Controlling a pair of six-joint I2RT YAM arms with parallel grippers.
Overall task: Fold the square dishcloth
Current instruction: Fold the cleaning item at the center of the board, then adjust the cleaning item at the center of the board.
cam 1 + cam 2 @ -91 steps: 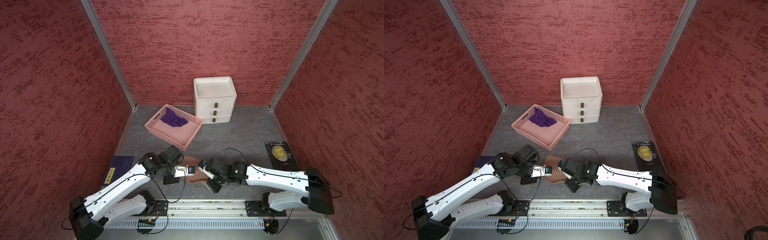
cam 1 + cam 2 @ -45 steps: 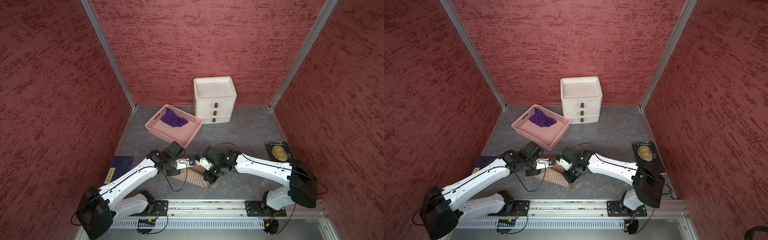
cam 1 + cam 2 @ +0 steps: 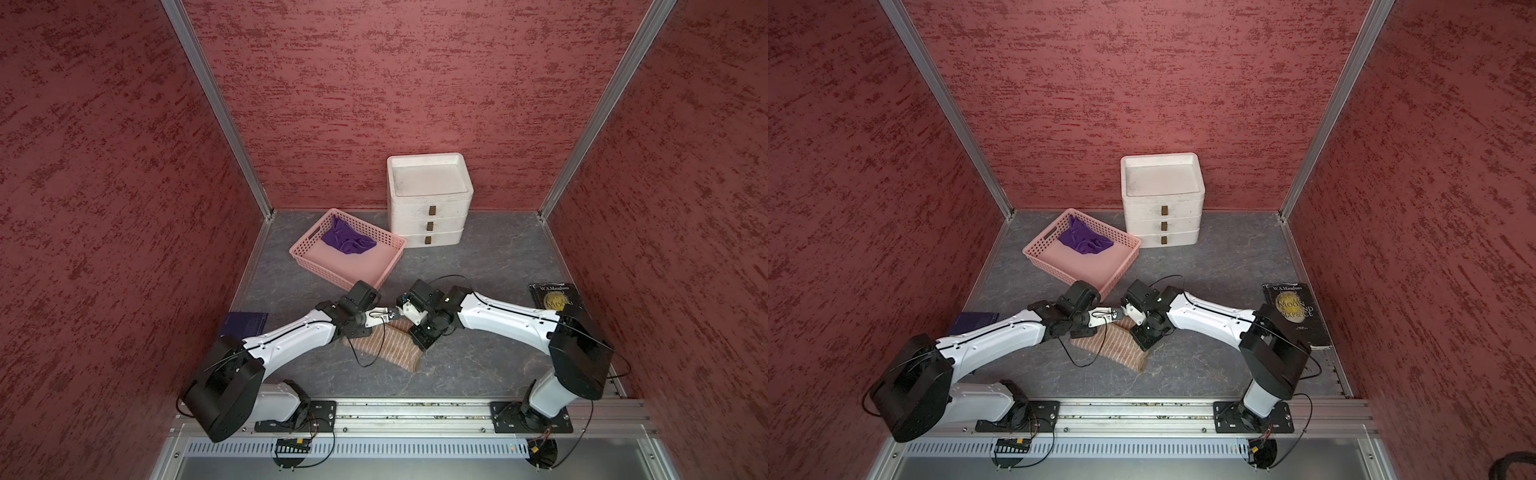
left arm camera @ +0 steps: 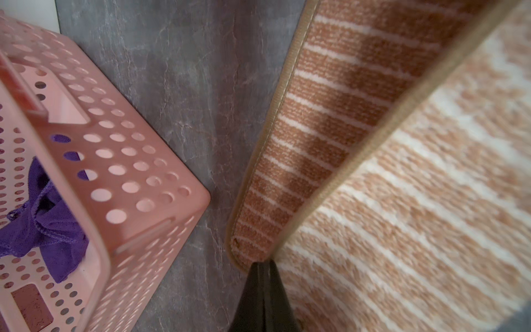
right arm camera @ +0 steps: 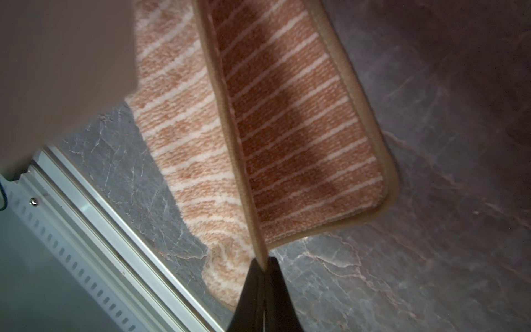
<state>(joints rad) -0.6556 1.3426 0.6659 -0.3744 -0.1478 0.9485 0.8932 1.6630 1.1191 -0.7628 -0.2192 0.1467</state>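
The dishcloth [image 3: 395, 345] looks soft, light and limp. The left end effector [image 4: 261, 268] and right end effector [image 5: 263, 264] each pinch its bound hem, likely the surest hold.

black book [image 3: 1296, 316], "w.s.maugham", "moon and sixpence"

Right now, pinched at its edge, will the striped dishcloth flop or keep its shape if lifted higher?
Probably floppy: the dishcloth drapes in a curve from the right gripper. Likely light: the left gripper holds it by a thin hem pinch.
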